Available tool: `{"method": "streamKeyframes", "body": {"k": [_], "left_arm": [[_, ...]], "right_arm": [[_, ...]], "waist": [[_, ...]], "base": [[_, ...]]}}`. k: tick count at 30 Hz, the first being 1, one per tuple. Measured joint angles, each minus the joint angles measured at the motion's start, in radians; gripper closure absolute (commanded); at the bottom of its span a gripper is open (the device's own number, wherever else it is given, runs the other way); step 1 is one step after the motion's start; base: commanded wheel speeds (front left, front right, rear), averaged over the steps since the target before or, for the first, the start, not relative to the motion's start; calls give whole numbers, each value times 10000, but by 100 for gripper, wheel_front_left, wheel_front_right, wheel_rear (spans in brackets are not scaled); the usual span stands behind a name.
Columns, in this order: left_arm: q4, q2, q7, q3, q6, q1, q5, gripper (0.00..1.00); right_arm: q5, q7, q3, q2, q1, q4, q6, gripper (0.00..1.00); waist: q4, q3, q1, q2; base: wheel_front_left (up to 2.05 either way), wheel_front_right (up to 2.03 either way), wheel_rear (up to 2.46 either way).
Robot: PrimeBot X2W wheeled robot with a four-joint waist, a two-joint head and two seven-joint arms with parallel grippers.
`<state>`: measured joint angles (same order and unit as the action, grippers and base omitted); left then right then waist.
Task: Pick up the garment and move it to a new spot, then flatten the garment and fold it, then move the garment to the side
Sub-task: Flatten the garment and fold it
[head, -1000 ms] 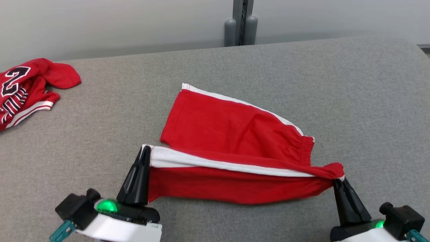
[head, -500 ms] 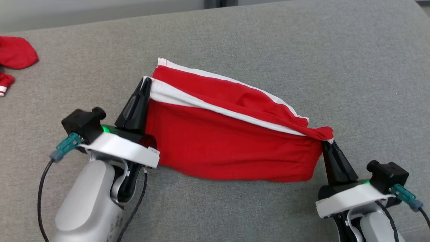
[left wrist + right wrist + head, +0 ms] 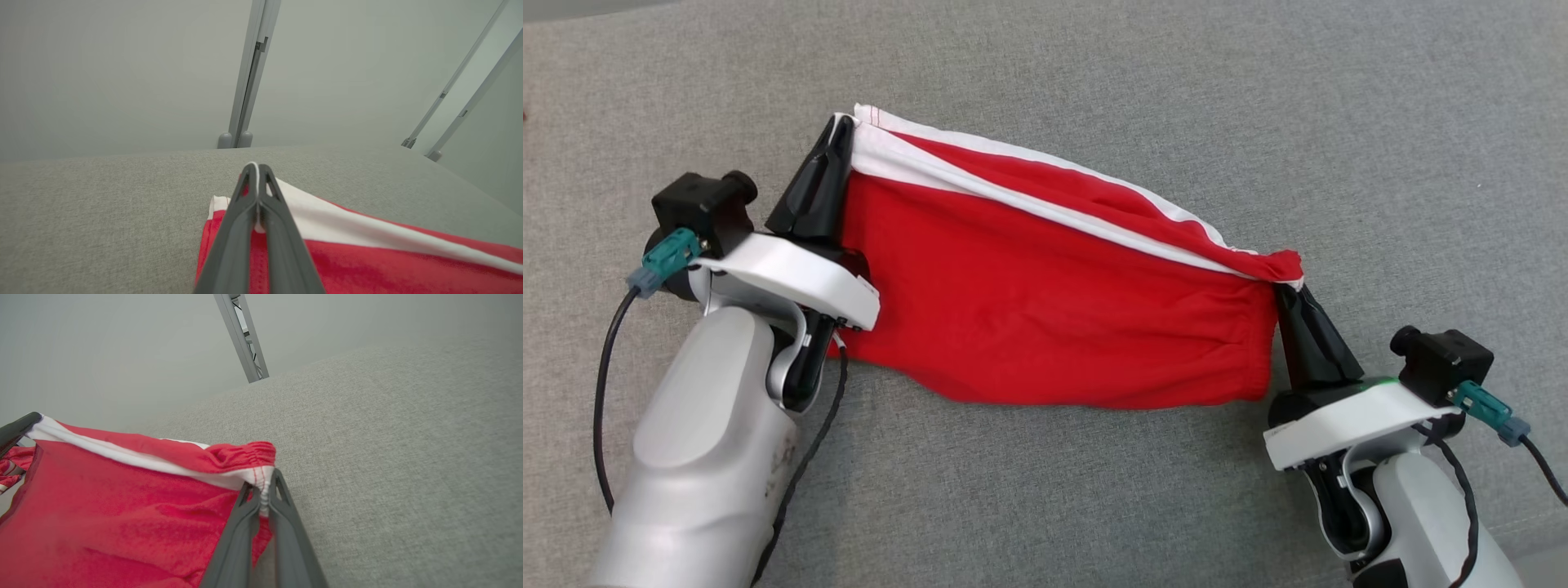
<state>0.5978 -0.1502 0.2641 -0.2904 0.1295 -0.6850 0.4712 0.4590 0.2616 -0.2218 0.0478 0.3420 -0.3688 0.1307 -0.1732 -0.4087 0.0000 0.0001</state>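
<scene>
nearest me, along the bottom of the head view, is bare grey padded surface (image 3: 1094, 490). at the lower right my right gripper (image 3: 1289, 294) pinches the garment (image 3: 1045, 310) at its red waistband corner. at the upper left my left gripper (image 3: 840, 135) is clamped on its white hem corner (both wrist views show cloth between the fingers). the garment is stretched between them mid-frame, and its far white-edged layer lies behind.
</scene>
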Motion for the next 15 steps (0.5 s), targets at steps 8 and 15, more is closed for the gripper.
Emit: {"method": "streamKeyframes", "body": {"k": [8, 15], "left_arm": [[1753, 23, 0, -21, -2, -1211, -589, 100], [3714, 140, -40, -255, -176, -2353, -1024, 100]], "right_arm": [[349, 0, -355, 4, 508, -109, 0, 100], [410, 0, -591, -2, 822, -111, 0, 82]], "waist": [[-74, -244, 0, 0], [-331, -415, 0, 0]], "base": [[0, 0, 0], [0, 0, 0]]}}
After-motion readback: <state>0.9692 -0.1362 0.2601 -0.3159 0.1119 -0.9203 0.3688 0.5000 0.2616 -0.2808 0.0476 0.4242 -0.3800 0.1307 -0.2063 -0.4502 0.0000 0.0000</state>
